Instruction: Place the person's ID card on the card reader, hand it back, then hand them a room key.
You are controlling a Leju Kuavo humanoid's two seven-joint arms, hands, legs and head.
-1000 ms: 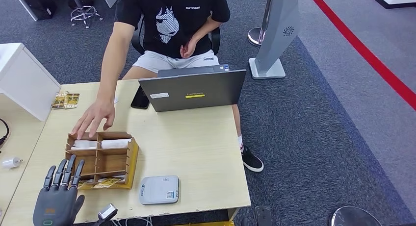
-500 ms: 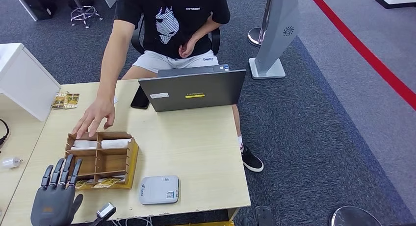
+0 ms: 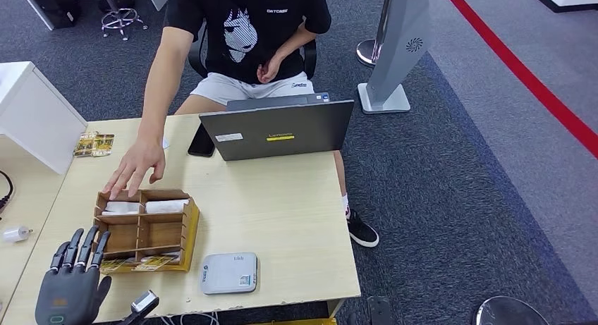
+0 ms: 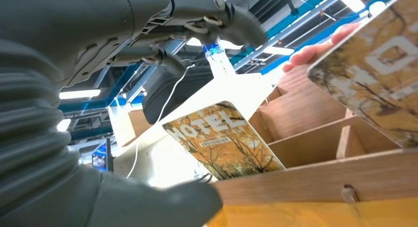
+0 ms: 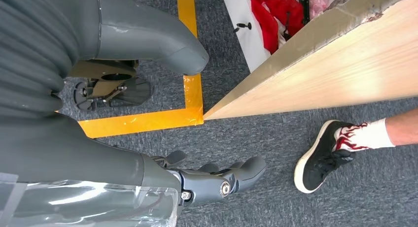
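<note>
— Which hand do you send for the key?

— Your left hand (image 3: pixel 68 286). It hovers with fingers spread, holding nothing, right at the near-left corner of the box (image 3: pixel 189 226). The hotel key cards (image 3: pixel 144 263) lean in the front slots just right of its fingers, long edges running across your reach.

— And the right?

— Your right hand (image 5: pixel 217 180) hangs below the table (image 5: pixel 340 69), loosely curled, holding nothing.

— Room?

— The person's hand (image 3: pixel 135 168) rests at the box's far rim; the reader (image 3: pixel 228 272) sits just right.

- Head view: bright, even overhead light, soft short shadows, sharp throughout.
- Left wrist view: ceiling lights (image 4: pixel 79 94) glare; nearest card (image 4: pixel 374 74) blurred (very close).
</note>
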